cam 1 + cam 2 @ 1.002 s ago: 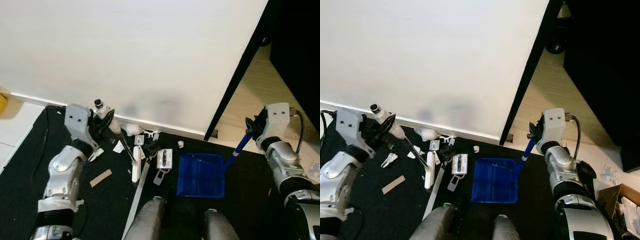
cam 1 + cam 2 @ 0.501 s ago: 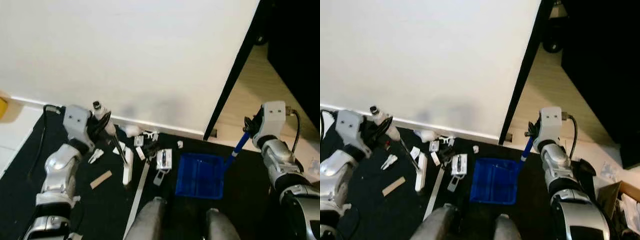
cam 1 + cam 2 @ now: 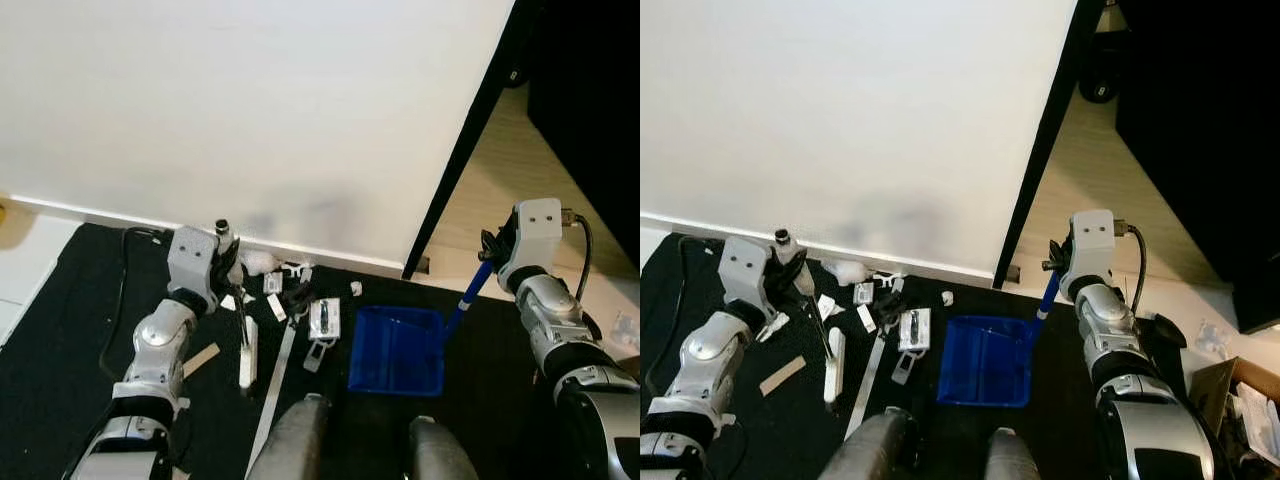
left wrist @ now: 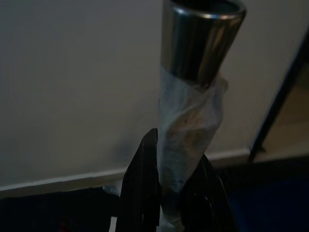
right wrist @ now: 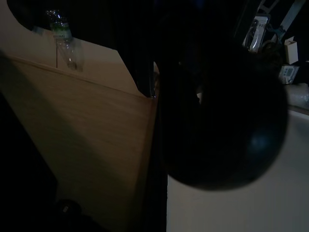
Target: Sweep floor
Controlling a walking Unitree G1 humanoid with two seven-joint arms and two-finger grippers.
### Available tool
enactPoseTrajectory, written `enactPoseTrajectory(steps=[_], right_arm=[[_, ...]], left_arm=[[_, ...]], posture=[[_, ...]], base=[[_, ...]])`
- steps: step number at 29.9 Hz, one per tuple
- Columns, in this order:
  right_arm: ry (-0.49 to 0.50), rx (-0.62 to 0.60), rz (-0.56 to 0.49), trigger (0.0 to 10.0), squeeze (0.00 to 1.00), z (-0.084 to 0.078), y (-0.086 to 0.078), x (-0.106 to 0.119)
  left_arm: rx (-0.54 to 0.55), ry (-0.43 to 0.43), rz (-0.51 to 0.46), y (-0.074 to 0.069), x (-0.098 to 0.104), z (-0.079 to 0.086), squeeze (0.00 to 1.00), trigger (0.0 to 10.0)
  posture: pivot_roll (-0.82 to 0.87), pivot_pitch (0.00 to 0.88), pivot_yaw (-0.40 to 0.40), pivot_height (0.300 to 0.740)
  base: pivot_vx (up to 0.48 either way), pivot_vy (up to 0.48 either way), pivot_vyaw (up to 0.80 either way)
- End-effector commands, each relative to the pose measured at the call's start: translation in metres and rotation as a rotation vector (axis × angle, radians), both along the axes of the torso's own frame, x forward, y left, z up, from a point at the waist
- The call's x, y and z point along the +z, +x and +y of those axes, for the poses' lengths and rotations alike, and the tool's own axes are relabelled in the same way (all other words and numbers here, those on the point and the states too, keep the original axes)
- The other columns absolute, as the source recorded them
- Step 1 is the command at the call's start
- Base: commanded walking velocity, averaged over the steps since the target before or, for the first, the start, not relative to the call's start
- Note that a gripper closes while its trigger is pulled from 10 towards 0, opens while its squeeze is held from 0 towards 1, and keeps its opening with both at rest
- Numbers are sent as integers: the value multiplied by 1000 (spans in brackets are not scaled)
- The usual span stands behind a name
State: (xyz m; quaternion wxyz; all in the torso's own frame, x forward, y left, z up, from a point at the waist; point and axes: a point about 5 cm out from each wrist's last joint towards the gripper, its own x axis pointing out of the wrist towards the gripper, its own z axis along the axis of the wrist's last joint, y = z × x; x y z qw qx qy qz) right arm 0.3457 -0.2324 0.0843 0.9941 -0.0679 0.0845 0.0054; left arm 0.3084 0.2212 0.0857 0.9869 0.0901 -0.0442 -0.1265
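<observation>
1. My left gripper (image 3: 228, 268) has its fingers clamped on the broom handle (image 4: 193, 96); broom head (image 3: 246, 352) below.
2. Right gripper (image 3: 489, 252) holds the blue dustpan (image 3: 398, 352) handle.
3. Mid-sweep; next, I'd push the litter (image 3: 322, 318) between them panward.

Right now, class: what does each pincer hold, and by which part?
The left pincer grips the broom near the top of its handle. The right pincer grips the blue dustpan at the upper end of its long handle.
</observation>
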Motion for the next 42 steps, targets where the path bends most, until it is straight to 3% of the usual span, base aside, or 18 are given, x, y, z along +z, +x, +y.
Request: enactPoseTrajectory(steps=[1, 5, 11, 13, 18, 19, 22, 27, 32, 36, 40, 42], right_arm=[[-49, 3, 54, 10000, 0, -1, -7, -12], [-75, 17, 42, 10000, 0, -1, -4, -7], [-69, 23, 23, 10000, 0, 1, 1, -1], [-72, 24, 18, 10000, 0, 1, 2, 1], [-78, 20, 14, 10000, 0, 0, 2, 2], [-78, 20, 14, 10000, 0, 0, 2, 2], [-48, 21, 10, 10000, 0, 2, 3, 3], [58, 23, 4, 10000, 0, 10, 6, 3], [68, 32, 9, 10000, 0, 16, 6, 1], [70, 35, 11, 10000, 0, 17, 6, 0], [71, 37, 14, 10000, 0, 18, 5, -1], [67, 36, 18, 10000, 0, 18, 4, -3]], left_arm=[[7, -37, -43, 0, 2, -4, 0, 10000], [2, -34, -91, 3, 5, -12, 0, 10000], [-8, -66, -81, 8, 1, -25, 0, 10000], [-15, -99, -81, 10, 1, -31, 0, 10000], [-70, -298, -38, 17, 0, -54, 0, 10000], [-70, -298, -38, 17, 0, -54, 0, 10000], [-170, -430, -3, 22, 3, -75, 0, 10000], [-267, -504, 14, 24, 7, -90, 0, 10000], [-379, -526, 5, 20, 13, -101, 0, 10000], [-433, -537, -24, 19, 20, -102, 0, 10000], [-505, -508, -85, 15, 41, -89, 0, 10000], [-547, -403, -114, 9, 52, -72, 0, 10000]], posture=[[21, 205, 30, 740], [-1, 203, 28, 740], [-27, 216, 20, 740], [-30, 217, 19, 740], [-47, 218, 19, 740], [-47, 218, 19, 740], [-47, 214, 25, 740], [-39, 211, 31, 740], [-13, 204, 40, 740], [-6, 202, 43, 740], [10, 199, 52, 740], [28, 197, 61, 740]], base=[[0, 0, 0], [0, 0, 0], [0, 0, 0], [0, 0, 0], [0, 0, 0], [0, 0, 0], [0, 0, 0], [0, 0, 0], [0, 0, 0], [0, 0, 0], [0, 0, 0], [0, 0, 0]])
